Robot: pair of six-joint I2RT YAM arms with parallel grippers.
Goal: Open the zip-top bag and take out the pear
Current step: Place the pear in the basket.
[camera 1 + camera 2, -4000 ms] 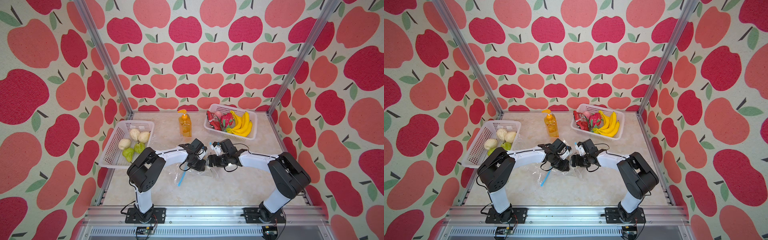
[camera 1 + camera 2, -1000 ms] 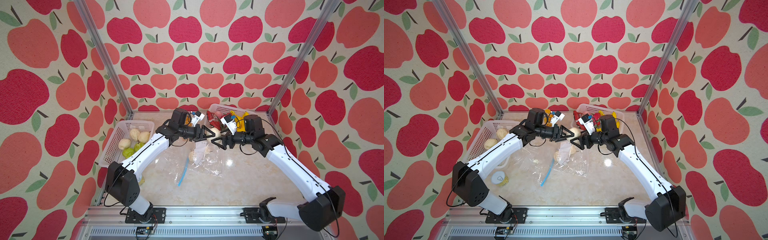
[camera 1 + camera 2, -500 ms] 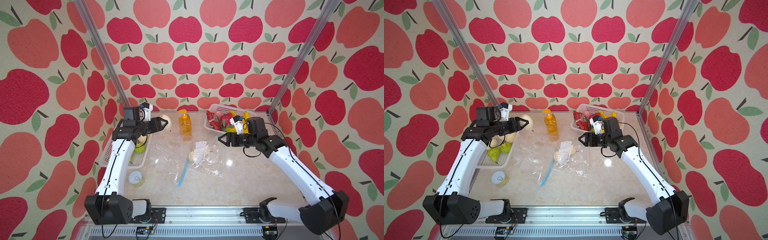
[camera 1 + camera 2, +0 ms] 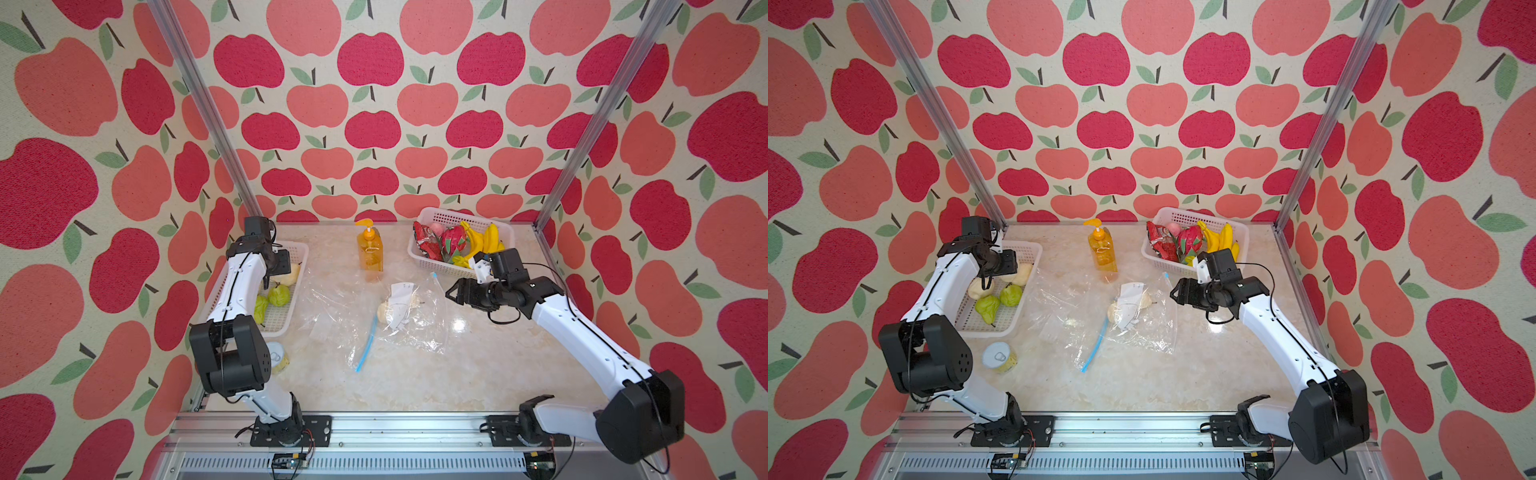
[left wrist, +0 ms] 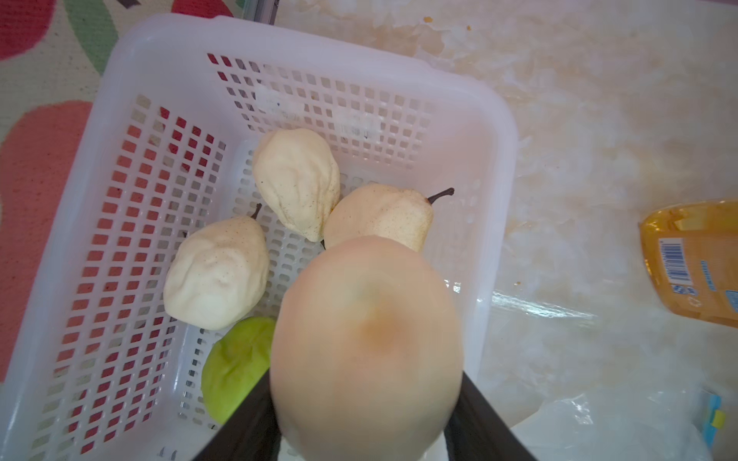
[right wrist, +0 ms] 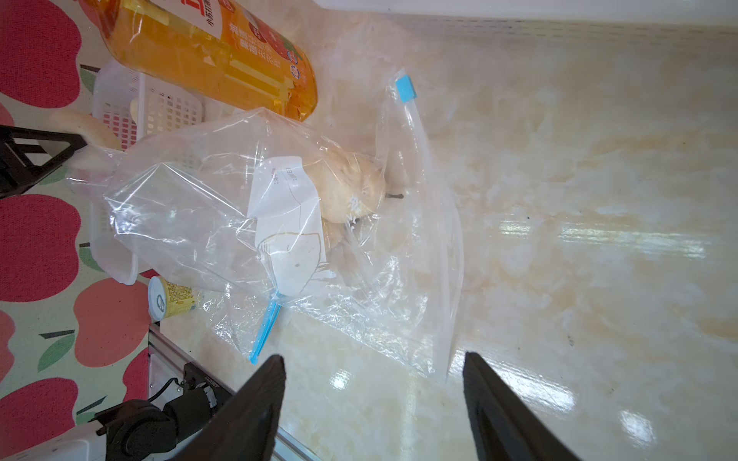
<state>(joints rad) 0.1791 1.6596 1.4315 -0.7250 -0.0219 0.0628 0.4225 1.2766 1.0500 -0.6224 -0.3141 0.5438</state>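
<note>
Black jaws of the left gripper (image 5: pixel 365 403) are clamped on the pale pear (image 5: pixel 365 327), which is held over the white basket (image 5: pixel 495 159), above the other pears (image 5: pixel 217 275) lying there. If it is released from this height, it could be bounced off them or the rim and sent onto the table (image 5: pixel 599 119). The right gripper (image 6: pixel 373 399) is held apart and empty beside the zip-top bag (image 6: pixel 191 207), where loose film could be snagged.

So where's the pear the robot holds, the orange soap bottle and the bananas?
Pale cream held pear (image 5: pixel 367 339): left wrist view, middle of its rounded end.
Orange plastic pump bottle (image 4: pixel 370 257): a top view, middle of its body.
Yellow banana bunch (image 4: pixel 482 243): a top view, a middle banana.
</note>
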